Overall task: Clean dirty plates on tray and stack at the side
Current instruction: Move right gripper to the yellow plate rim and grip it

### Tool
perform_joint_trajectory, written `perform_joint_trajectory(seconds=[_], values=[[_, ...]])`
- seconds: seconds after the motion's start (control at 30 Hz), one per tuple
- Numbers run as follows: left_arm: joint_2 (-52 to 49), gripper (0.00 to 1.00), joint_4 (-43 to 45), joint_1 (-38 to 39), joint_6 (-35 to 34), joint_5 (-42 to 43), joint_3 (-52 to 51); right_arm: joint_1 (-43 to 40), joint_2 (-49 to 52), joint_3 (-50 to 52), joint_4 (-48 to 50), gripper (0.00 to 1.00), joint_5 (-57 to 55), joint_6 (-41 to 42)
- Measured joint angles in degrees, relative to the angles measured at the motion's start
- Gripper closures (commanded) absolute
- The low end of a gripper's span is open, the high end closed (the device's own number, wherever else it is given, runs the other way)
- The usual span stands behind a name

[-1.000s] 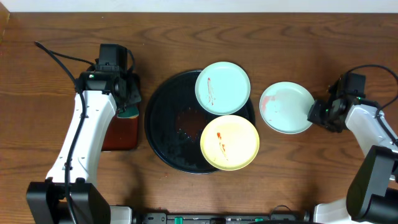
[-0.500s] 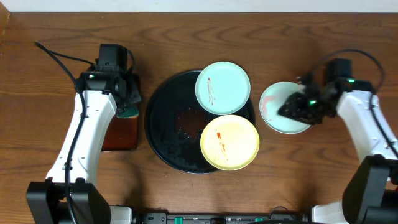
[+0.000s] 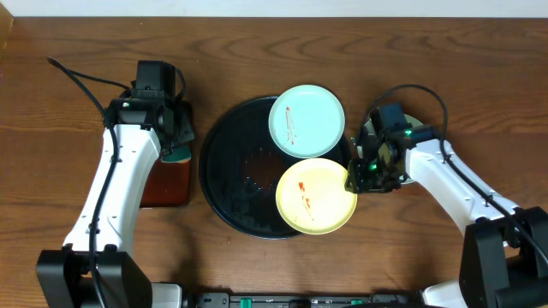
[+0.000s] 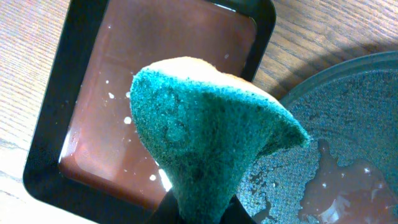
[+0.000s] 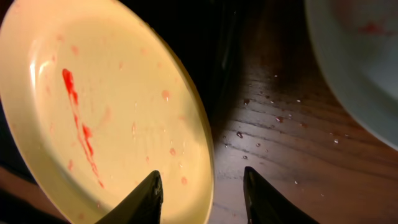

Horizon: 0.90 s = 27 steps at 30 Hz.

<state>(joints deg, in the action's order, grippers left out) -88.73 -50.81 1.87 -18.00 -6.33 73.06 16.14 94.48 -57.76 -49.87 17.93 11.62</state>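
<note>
The black round tray (image 3: 227, 167) holds a pale blue plate (image 3: 306, 121) with a red streak at its upper right and a pale yellow plate (image 3: 315, 196) with red smears at its lower right. A second pale blue plate (image 3: 370, 135) lies on the table right of the tray, mostly under my right arm. My right gripper (image 3: 358, 180) is open, its fingers either side of the yellow plate's right rim (image 5: 202, 155). My left gripper (image 3: 177, 147) is shut on a green sponge (image 4: 205, 134) over the small rectangular tray (image 4: 93, 118).
The small dark rectangular tray (image 3: 163, 180) with brownish liquid sits left of the round tray. Reddish wet residue lies in the round tray's middle (image 3: 257, 167). Water drops dot the wood (image 5: 273, 112) between the yellow plate and the blue plate.
My right arm has moved left from the blue plate on the table to the yellow plate's right rim. The left arm has not moved.
</note>
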Motion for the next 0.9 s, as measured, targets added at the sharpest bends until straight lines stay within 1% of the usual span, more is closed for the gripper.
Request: perform_joint_trajectory(seconds=[0.13,0.2,0.23,0.27,0.3,0.57,0.73,0.8,0.87,0.9], values=[[-0.02,0.92,-0.02,0.0,0.0,0.0,0.0,0.79,0.0,2.25,2.58,0.7,-1.03,1.38],[-0.02,0.92,-0.02,0.0,0.0,0.0,0.0,0.9,0.0,3.45,3.63,0.78,-1.25,1.81],[-0.02,0.92,-0.02,0.0,0.0,0.0,0.0,0.92,0.0,3.89,3.96,0.86,-1.31,2.01],[-0.02,0.92,-0.02,0.0,0.0,0.0,0.0,0.92,0.0,4.26,4.09,0.97,-1.51,2.49],[-0.02,0.92,-0.02,0.0,0.0,0.0,0.0,0.92,0.0,4.44,4.15,0.99,-1.57,2.97],[-0.02,0.92,-0.02,0.0,0.0,0.0,0.0,1.03,0.0,4.5,4.07,0.99,-0.81,3.5],[-0.02,0.93,-0.42,0.0,0.0,0.0,0.0,3.3,0.0,4.44,5.16,0.99,0.7,4.57],[-0.02,0.92,-0.42,0.0,0.0,0.0,0.0,5.11,0.0,4.07,7.08,0.99,1.22,6.03],[-0.02,0.92,-0.42,0.0,0.0,0.0,0.0,7.82,-0.02,3.06,10.69,0.99,1.31,9.51],[0.0,0.92,-0.48,0.0,0.0,0.0,0.0,9.4,-0.07,2.45,12.98,0.99,0.46,13.05]])
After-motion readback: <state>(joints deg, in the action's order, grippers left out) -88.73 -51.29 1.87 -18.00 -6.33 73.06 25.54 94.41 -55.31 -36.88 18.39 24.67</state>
